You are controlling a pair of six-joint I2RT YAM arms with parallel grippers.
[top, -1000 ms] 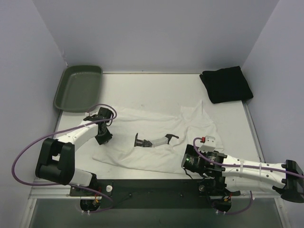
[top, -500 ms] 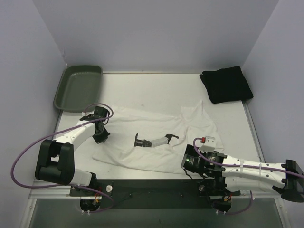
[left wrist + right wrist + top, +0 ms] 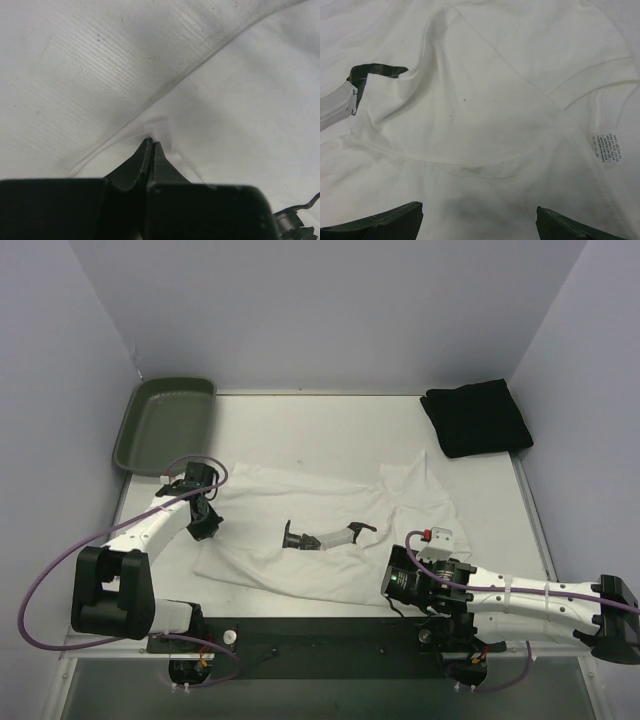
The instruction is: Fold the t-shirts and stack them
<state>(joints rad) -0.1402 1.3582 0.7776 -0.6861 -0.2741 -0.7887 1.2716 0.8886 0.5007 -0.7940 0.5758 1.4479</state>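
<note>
Plainly, the white t-shirt [image 3: 330,530] lay rumpled and spread across the middle of the desk [image 3: 330,430], while the black t-shirt [image 3: 476,418] sat folded at the upper right (well apart from it). The left gripper [image 3: 151,144] was clenched on the white t-shirt's left edge. The right gripper [image 3: 480,227] hung released over its lower right part. A dark green tray [image 3: 165,425] stood at the upper left.
</note>
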